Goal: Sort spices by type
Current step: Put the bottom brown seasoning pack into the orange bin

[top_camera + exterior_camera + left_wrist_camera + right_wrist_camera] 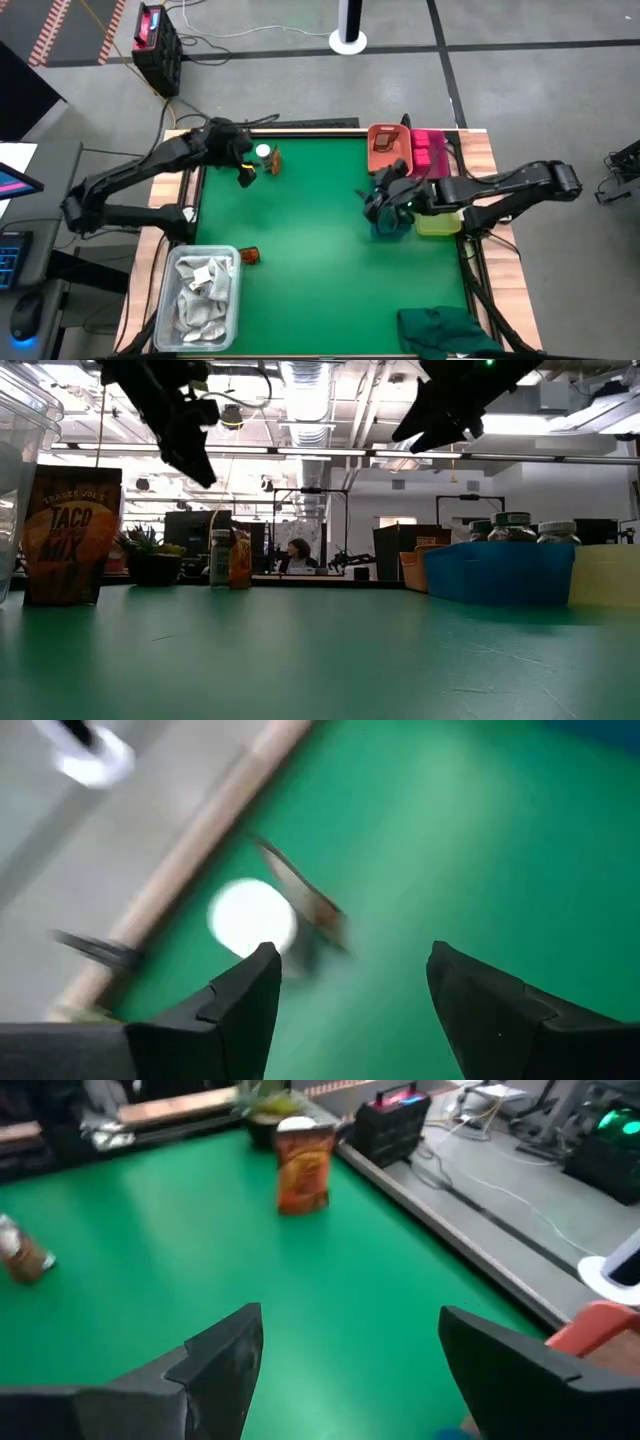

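Observation:
My left gripper (247,172) hangs open in the air near the table's far left corner. In its wrist view (350,960) it looks down on a white-capped jar (252,917) and an orange packet (300,892). The jar (263,152) and packet (273,161) stand side by side on the green mat, as the low view shows for jar (219,556) and packet (240,559). My right gripper (378,205) is open above the blue bin (392,226), which holds dark-lidded jars (512,526). A brown taco-mix packet (248,256) stands near the left front.
An orange bin (384,150), a pink bin (428,150) and a yellow-green bin (438,221) stand along the right side. A clear tub of white rags (205,290) sits at the near left, a green cloth (445,330) at the near right. A small plant (150,555) stands at the far left edge.

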